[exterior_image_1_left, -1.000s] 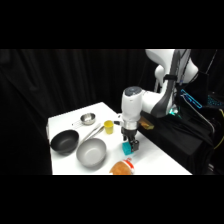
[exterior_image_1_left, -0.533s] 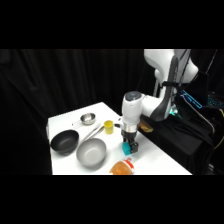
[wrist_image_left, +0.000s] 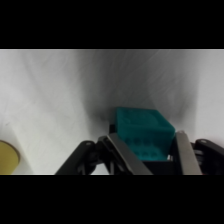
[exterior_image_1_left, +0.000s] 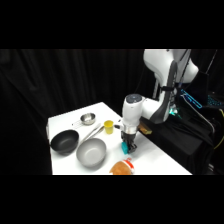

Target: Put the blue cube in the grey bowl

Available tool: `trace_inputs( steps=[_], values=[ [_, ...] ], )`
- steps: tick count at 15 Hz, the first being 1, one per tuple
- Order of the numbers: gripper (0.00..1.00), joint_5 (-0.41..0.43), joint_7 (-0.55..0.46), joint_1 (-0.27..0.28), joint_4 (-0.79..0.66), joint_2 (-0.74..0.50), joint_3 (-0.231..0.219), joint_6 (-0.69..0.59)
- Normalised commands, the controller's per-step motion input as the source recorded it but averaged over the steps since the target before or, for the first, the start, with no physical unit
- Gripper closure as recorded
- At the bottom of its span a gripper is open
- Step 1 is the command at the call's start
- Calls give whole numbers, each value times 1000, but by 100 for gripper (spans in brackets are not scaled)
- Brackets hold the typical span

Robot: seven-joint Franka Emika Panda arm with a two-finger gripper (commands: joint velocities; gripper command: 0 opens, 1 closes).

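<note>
Cube (wrist_image_left: 142, 135) sits between the two fingers (wrist_image_left: 182, 152) of the gripper (exterior_image_1_left: 128, 146), which have closed in to its sides; from the wrist view contact looks likely on both faces, so the grasp appears made, though whether the cube has left the table (exterior_image_1_left: 65, 121) I cannot tell. In the side view the cube (exterior_image_1_left: 125, 147) is low at the table's right part, near the right edge. Judged progress: pick-up in hand; carry and release in the bowl (exterior_image_1_left: 91, 152) not yet done. Bowl lies to the left of the cube, apart from it, empty. Orange object (exterior_image_1_left: 122, 167) lies just in front of the gripper; yellow cup (exterior_image_1_left: 108, 125) behind. Path to the bowl looks open once lifted.
</note>
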Motion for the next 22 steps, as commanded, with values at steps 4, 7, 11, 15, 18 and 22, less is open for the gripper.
trace_inputs(
  steps=[4, 7, 11, 15, 18, 22],
  values=[
    [71, -49, 26, 168, -111, -248, -156, -47],
    [74, -150, -6, 111, -80, -444, -128, -368],
    [74, -133, -112, -153, 57, -425, 85, -531],
    [74, 48, -352, -364, 272, -222, 219, -527],
    [74, 112, -386, -328, 448, 34, 149, -392],
    [74, 163, -346, -235, 538, 207, 124, -328]
  ],
)
